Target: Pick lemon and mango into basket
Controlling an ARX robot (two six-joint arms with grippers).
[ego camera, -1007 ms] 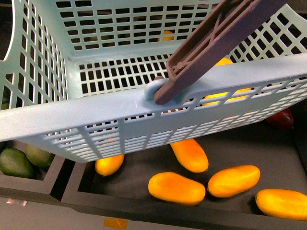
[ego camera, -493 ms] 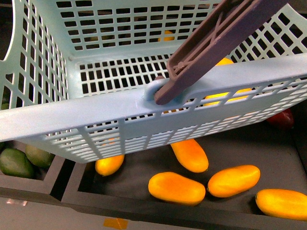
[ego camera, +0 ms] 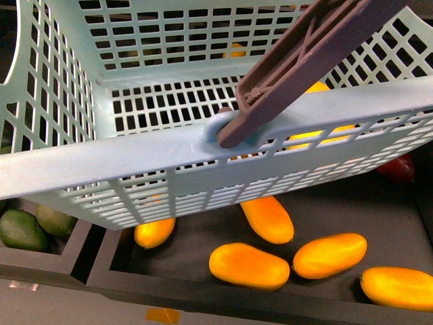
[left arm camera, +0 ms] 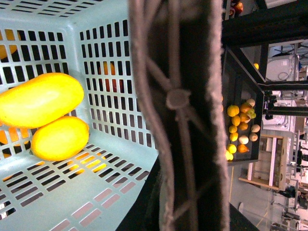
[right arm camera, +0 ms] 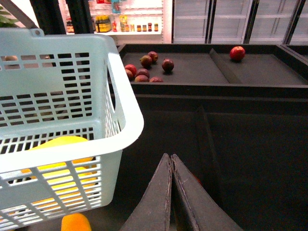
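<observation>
Nothing has budged over the last second in the front view: the basket [ego camera: 135, 162] hangs where it was, tilted over the dark bin, so the loading looks finished. Far left sit dull green fruits [ego camera: 20, 229]; rightward, glossy loose mangoes [ego camera: 249, 265] lie on the matte liner. The basket's turquoise lattice is smooth, rigid plastic, and its ribbed brown handle [ego camera: 304, 57] crosses above. In the left wrist view the mango [left arm camera: 41, 100], long and waxy, lies touching the stubbier lemon [left arm camera: 60, 138] on the slotted floor. The left tool is holding the basket's handle; the right tool [right arm camera: 171, 166] is pressed together, empty, beside the basket.
</observation>
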